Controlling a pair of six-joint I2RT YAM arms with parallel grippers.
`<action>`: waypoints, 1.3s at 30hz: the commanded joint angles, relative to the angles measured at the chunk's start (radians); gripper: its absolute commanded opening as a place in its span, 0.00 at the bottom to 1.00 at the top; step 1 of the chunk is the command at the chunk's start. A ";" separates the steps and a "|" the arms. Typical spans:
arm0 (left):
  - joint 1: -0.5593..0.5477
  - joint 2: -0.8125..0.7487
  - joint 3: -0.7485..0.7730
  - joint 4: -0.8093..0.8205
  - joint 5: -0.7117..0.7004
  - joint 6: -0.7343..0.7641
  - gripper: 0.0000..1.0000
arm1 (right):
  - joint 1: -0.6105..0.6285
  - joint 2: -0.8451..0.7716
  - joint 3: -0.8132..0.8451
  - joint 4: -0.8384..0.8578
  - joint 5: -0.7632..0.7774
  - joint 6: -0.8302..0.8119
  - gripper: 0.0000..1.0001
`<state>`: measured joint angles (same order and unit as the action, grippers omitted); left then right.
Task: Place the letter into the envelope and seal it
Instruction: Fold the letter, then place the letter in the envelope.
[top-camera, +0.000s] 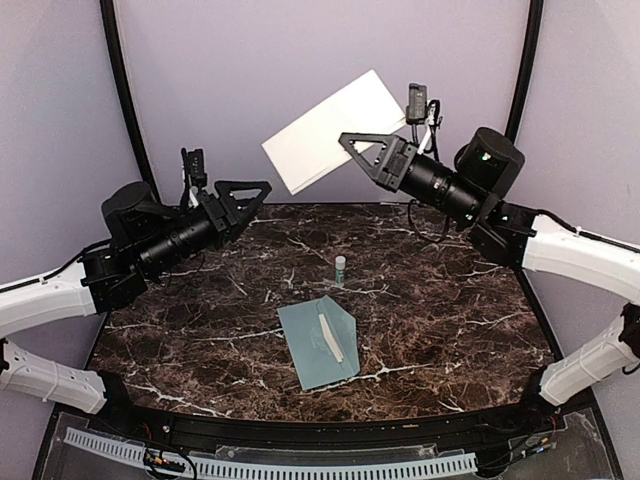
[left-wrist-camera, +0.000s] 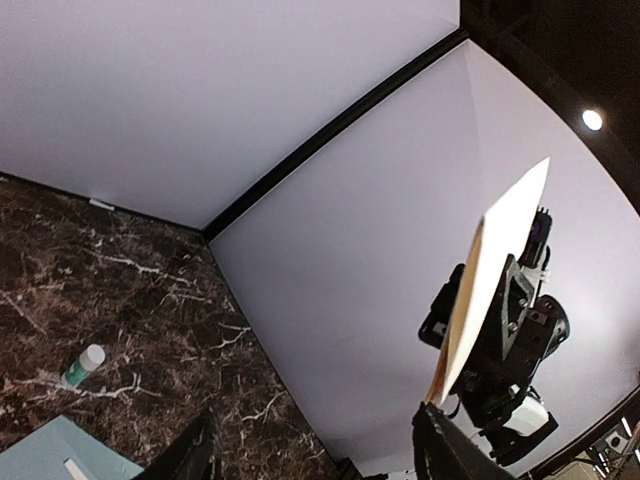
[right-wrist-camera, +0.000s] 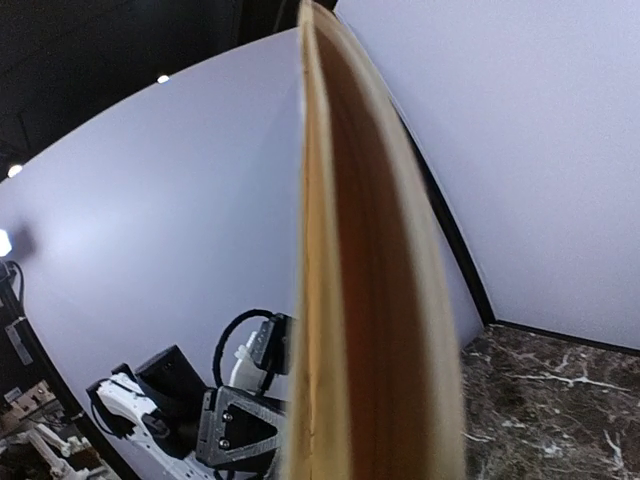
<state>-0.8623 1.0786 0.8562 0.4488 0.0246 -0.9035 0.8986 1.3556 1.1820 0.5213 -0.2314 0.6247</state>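
Nearest the table's (top-camera: 180, 340) near edge, the envelope (top-camera: 310, 352) is lying flat at centre, its white strip (top-camera: 330, 338) showing and open room lying all around it. Just beyond, a glue stick (top-camera: 341, 269) is standing upright. Farther left, the left gripper (top-camera: 263, 192) is hovering with fingers apart, holding nothing. Farthest, the right gripper (top-camera: 345, 138) is pinching the letter (top-camera: 320, 135) aloft, well above the table.

The top camera is looking down from above and behind the arm bases, taking in the whole dark surface (top-camera: 450, 330) from afar. The left wrist camera is angling upward over that surface's far corner, facing the right arm (left-wrist-camera: 515, 350) and the letter (left-wrist-camera: 488, 275) edge-on. The right wrist camera is sitting close against the same letter, facing the left arm (right-wrist-camera: 170, 385).
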 joint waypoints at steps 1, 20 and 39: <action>-0.001 -0.036 0.012 -0.364 -0.010 -0.002 0.65 | -0.057 -0.066 0.027 -0.404 -0.025 -0.143 0.00; 0.004 0.195 -0.171 -0.310 0.160 -0.036 0.59 | -0.141 0.154 0.174 -1.263 -0.326 -0.435 0.00; 0.037 0.399 -0.331 -0.093 0.267 -0.080 0.54 | -0.142 0.392 0.227 -1.314 -0.208 -0.451 0.00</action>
<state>-0.8284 1.4528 0.5354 0.2909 0.2550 -0.9882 0.7643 1.7264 1.3712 -0.7647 -0.4942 0.1783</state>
